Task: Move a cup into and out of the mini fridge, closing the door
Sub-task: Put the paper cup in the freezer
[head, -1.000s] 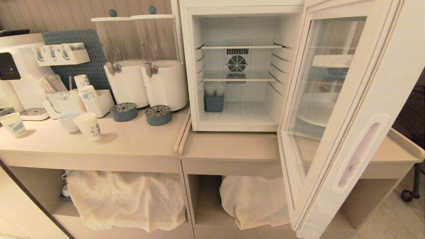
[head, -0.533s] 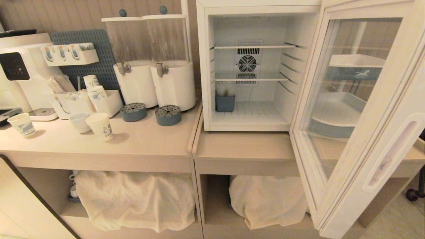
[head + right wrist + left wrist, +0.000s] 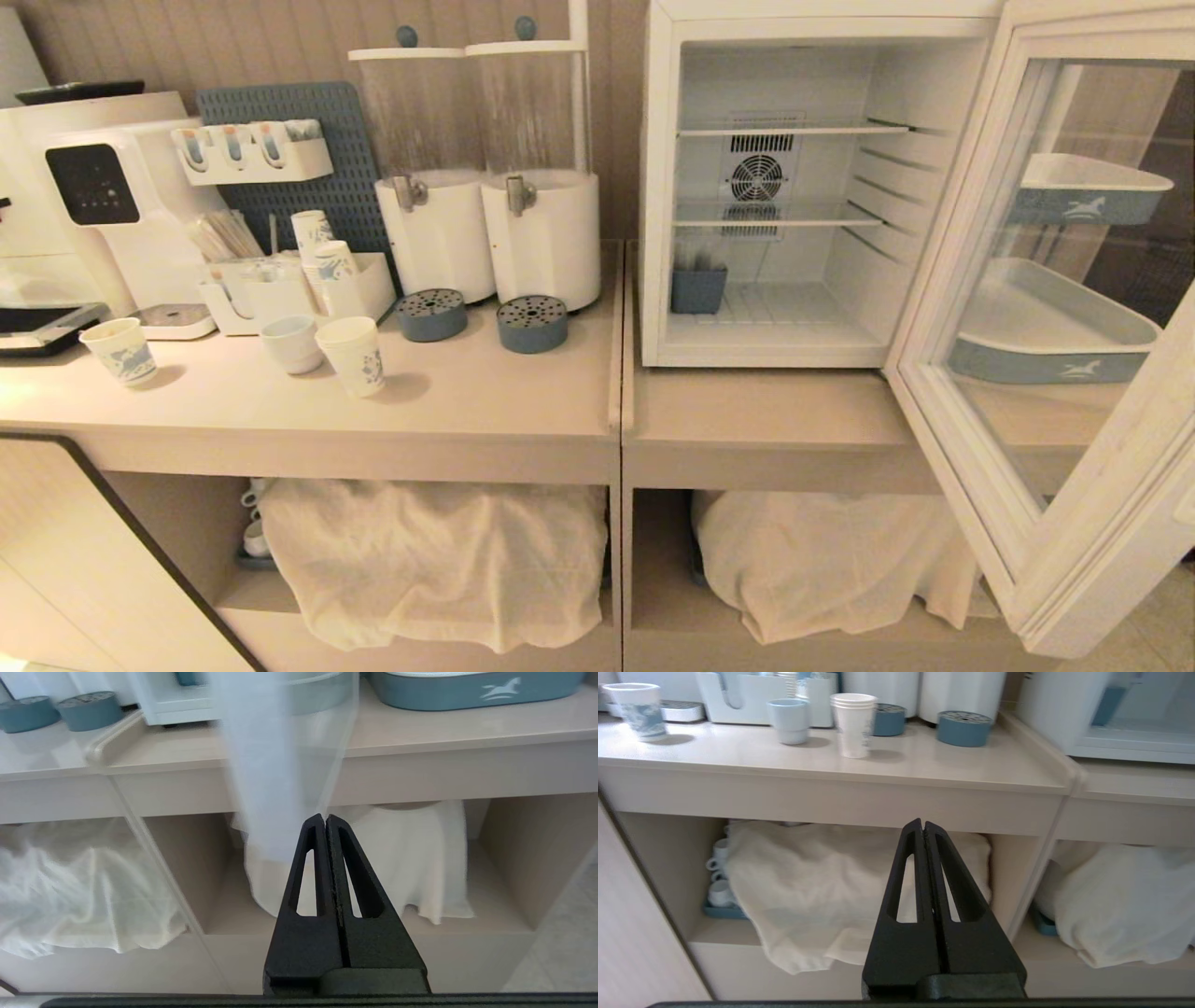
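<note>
Both hands are clenched and empty, low before the table's lower shelves: the left hand [image 3: 924, 826] faces draped cloth, the right hand [image 3: 325, 820] sits in front of the door [image 3: 1055, 467], likely swung wide to give access. Above and beyond the left hand stands the cup [image 3: 854, 725]; only the head view shows the whole mini fridge [image 3: 775, 187] interior.

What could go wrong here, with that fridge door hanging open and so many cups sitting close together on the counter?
The door stands wide open, so an arm or the base could bump it. The cup stands right beside a white mug, so a grab might knock that over. A similar short paper cup could be picked by mistake. Both grippers, left and right, are shut and must open first.
</note>
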### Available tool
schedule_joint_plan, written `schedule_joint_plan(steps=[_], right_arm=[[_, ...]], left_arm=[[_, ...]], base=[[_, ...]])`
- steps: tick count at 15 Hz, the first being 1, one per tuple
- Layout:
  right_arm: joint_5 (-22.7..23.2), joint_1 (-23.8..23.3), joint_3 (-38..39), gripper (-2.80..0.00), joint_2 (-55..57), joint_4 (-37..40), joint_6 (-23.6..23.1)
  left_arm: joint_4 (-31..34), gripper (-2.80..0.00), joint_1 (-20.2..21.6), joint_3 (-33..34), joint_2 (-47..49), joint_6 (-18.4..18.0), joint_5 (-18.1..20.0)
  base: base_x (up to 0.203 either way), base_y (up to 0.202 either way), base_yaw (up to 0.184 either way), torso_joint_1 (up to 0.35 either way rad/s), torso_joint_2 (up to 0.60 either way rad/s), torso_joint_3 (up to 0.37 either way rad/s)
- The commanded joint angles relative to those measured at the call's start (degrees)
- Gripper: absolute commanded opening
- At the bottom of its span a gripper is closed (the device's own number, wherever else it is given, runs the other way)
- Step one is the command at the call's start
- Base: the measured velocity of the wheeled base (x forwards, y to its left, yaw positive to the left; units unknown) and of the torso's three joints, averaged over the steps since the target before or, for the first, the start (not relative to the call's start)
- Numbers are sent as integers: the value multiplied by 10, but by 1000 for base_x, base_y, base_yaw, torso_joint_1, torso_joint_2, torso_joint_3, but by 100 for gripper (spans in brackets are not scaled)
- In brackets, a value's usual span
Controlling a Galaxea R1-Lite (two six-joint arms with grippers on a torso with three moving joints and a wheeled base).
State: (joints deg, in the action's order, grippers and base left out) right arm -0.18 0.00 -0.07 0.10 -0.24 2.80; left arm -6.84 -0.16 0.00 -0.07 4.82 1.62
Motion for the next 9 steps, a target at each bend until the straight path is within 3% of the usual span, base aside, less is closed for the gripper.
schedule_joint_plan(steps=[1,9], right_arm=[[0,0,0,-280,1,0,0],[0,0,1,-280,1,0,0]], left_arm=[[-1,-280,0,23,-2,0,0],[-2,-280,0,23,-2,-1,0]], base=[[0,194,3,2,2,3],[0,191,-1,2,5,1]])
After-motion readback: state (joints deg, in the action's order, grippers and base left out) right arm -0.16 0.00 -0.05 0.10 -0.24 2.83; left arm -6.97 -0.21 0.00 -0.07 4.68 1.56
